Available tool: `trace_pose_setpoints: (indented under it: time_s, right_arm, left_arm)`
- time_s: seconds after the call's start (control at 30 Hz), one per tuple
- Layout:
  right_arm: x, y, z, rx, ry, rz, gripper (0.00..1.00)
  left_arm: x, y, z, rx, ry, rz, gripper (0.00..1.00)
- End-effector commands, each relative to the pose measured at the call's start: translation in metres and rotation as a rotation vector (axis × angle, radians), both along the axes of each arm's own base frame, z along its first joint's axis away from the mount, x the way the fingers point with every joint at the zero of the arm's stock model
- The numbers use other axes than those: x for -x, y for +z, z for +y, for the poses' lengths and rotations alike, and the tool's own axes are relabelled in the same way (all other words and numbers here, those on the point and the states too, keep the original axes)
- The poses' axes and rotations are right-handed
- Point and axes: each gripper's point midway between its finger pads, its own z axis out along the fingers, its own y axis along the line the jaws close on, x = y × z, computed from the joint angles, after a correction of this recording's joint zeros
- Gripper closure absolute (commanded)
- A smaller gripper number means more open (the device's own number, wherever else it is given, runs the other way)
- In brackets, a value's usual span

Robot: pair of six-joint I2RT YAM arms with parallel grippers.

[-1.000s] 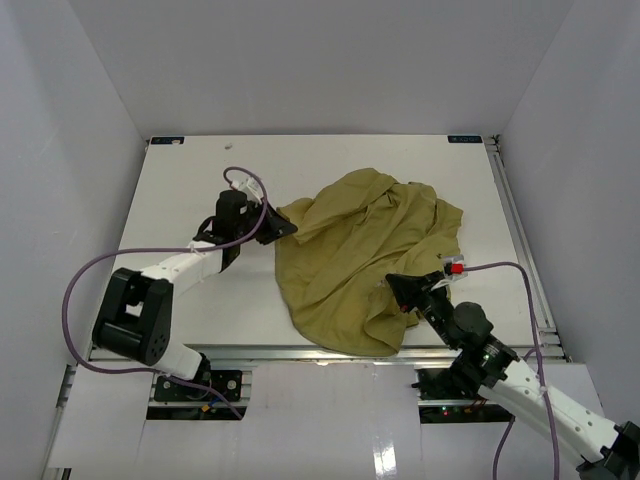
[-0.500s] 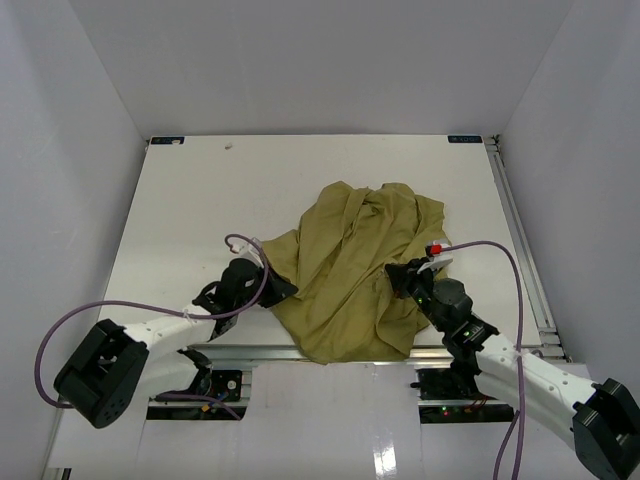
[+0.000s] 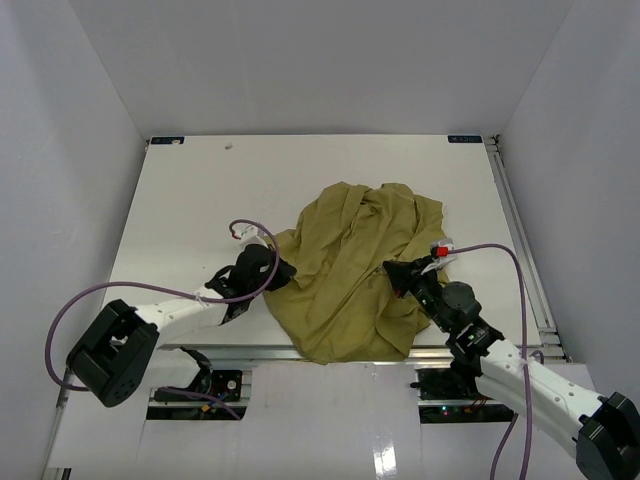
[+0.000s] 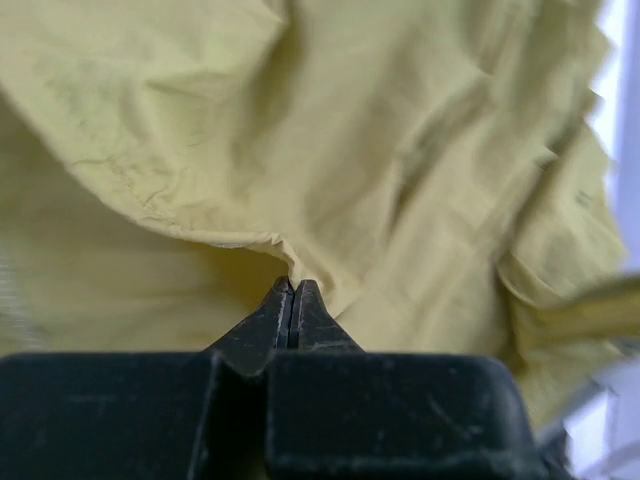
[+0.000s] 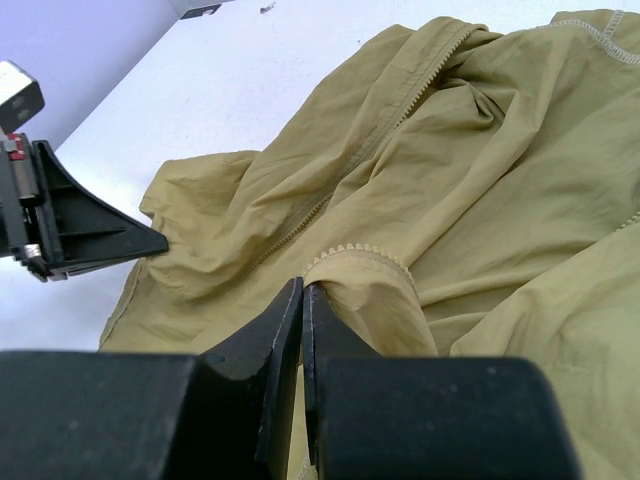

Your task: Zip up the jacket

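- The jacket [image 3: 355,265], mustard-khaki, lies crumpled in a heap on the white counter [image 3: 190,190]. It sits right of centre and reaches down to the near edge between the two arms.
- Its cloth is bunched into deep folds and ridges, and the sleeves cannot be told apart in the heap.
- The left tool [image 3: 283,268] sits at the jacket's left edge, low over the counter.
- In the left wrist view its fingers are pressed together, pinching a hemmed fold of the cloth at their very tips.
- The right tool [image 3: 393,272] sits at the jacket's right side, toward the near edge.
- Its fingers are closed to a thin slit, nipping a curled edge lined with zipper teeth [image 5: 362,251].
- In the right wrist view a further line of teeth runs from that curled edge up along a fold toward the far side of the heap.
- The same view shows the left tool's black pointed tip at the left, touching the cloth's edge.
- A purple cable [image 3: 70,310] loops out from the left arm over the counter's near left corner.
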Motion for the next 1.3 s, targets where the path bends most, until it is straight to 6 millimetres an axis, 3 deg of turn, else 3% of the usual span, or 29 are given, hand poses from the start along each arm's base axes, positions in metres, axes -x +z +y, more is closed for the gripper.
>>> trace_pose_setpoints:
  time_s: [0.0,0.07,0.13,0.17,0.23,0.37,0.43,0.57,0.7,0.77,0.93,1.27]
  right_arm:
    - [0.001,0.014,0.0,-0.028,0.008,-0.051,0.92]
    - [0.002,0.016,0.001,-0.031,0.016,-0.054,0.92]
    - [0.003,0.017,0.002,-0.035,0.024,-0.054,0.92]
    - [0.004,0.017,0.002,-0.037,0.025,-0.053,0.92]
    - [0.005,0.019,0.001,-0.043,0.025,-0.06,0.92]
    - [0.006,0.023,0.002,-0.049,0.034,-0.063,0.92]
    - [0.006,0.024,0.003,-0.05,0.04,-0.059,0.92]
    - [0.008,0.026,0.005,-0.056,0.05,-0.057,0.92]
    - [0.009,0.023,0.005,-0.056,0.053,-0.05,0.92]
    - [0.008,0.024,0.005,-0.055,0.054,-0.05,0.92]
    - [0.009,0.026,0.006,-0.052,0.06,-0.053,0.92]
    - [0.011,0.027,0.005,-0.057,0.065,-0.059,0.92]
  left_arm:
    - [-0.008,-0.021,0.029,-0.164,0.086,0.039,0.97]
    - [-0.008,-0.019,0.034,-0.183,0.104,0.04,0.76]
    - [-0.009,-0.011,0.037,-0.188,0.115,0.024,0.61]
    - [-0.01,-0.004,0.038,-0.185,0.119,0.006,0.39]
    - [-0.008,0.008,0.043,-0.206,0.119,-0.01,0.31]
    - [-0.01,0.05,0.034,-0.242,-0.012,-0.127,0.3]
    - [-0.006,0.076,0.013,-0.198,-0.145,-0.199,0.3]
    - [0.001,0.092,-0.016,-0.198,-0.354,-0.261,0.3]
    - [0.011,0.088,-0.042,-0.206,-0.561,-0.263,0.34]
    - [0.011,0.074,-0.046,-0.238,-0.595,-0.226,0.35]
    - [0.008,0.041,-0.039,-0.373,-0.594,-0.155,0.37]
    - [0.021,0.018,-0.047,-0.489,-0.674,-0.129,0.41]
